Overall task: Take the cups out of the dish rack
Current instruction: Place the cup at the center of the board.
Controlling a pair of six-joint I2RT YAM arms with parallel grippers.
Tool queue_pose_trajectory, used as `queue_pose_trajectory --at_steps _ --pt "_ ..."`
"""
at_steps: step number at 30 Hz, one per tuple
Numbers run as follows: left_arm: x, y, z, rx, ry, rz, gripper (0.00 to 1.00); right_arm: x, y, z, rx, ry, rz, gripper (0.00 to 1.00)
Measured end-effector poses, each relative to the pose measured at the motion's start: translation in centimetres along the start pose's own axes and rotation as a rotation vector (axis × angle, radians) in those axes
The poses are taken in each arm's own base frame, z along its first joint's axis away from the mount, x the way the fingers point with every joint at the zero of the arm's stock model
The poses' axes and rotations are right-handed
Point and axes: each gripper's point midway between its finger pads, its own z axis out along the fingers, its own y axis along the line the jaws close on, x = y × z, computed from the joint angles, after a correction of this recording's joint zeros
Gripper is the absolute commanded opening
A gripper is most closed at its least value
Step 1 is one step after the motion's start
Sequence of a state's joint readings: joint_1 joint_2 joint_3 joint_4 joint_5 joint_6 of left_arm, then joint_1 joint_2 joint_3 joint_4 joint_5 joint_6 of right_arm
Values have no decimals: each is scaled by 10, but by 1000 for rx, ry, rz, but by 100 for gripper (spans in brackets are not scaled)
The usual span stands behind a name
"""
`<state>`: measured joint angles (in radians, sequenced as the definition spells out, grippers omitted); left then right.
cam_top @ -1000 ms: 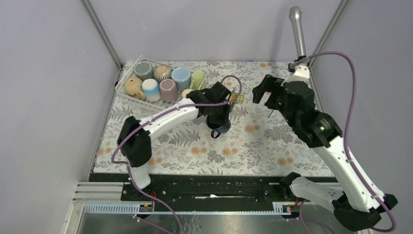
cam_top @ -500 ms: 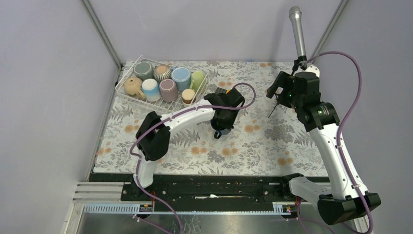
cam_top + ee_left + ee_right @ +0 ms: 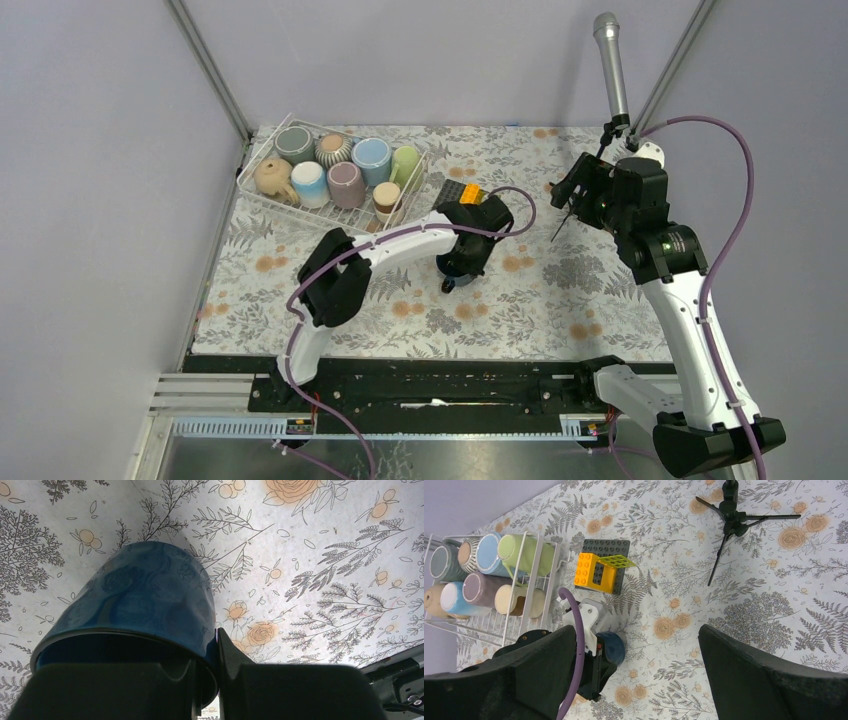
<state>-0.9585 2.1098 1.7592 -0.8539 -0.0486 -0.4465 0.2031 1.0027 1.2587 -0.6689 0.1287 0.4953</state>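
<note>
The left end effector (image 3: 461, 262) has lowered the glossy navy ceramic mug (image 3: 142, 605) to the right of the white wire dish rack (image 3: 258, 168), near mid-table (image 3: 560, 300), clamped on its rim. The right end effector (image 3: 636, 645), gaping and empty, has withdrawn far right. The remaining pastel mugs (image 3: 345, 184) fill the rack, far left.

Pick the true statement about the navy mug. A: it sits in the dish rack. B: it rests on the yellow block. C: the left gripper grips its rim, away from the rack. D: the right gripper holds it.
C: the left gripper is shut on the navy mug at its rim, outside the dish rack; the right gripper stands open and empty.
</note>
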Motion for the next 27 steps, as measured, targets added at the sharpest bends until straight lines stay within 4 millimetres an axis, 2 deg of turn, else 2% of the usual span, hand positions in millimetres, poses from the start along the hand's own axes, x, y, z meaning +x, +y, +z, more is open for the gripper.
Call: queue_pose_trajectory --at_steps 3,13,18,21,25,27 --pt "0 0 0 -4 -1 5 21 0 0 0 0 1 0 99" --pt "-5 -3 -4 -5 -16 13 48 2 3 0 -15 10 -1 100" --pt "-22 -9 -16 13 -61 12 57 3 2 -1 -12 14 -1 100" --pt "-31 -13 -23 26 -87 10 65 4 0 -2 -5 24 -3 100" --pt "-36 -15 -32 40 -105 1 76 1 2 -6 -8 20 -3 100" --pt "-40 -14 -42 49 -122 -10 79 0 2 -8 -11 16 -3 100"
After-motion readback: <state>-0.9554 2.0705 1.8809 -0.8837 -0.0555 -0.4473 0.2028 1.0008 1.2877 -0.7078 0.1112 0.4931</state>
